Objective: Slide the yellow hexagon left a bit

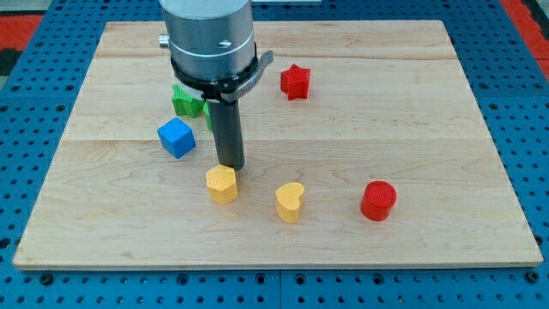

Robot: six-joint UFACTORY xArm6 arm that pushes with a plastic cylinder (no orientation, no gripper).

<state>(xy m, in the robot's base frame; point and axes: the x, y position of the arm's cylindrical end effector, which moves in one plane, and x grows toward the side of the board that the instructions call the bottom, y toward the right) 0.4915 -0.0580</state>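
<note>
Tool, my tip, bare rod holding nothing, touches yellow hexagon top edge; wooden table on blue pegboard.

**Wooden table on a blue pegboard**

A pale wooden table, made of joined planks with visible grain, fills most of the view. Around it runs a blue perforated surface dotted with regular holes. Red patches show at the view's top corners. The light is even, with soft shadows.
</note>
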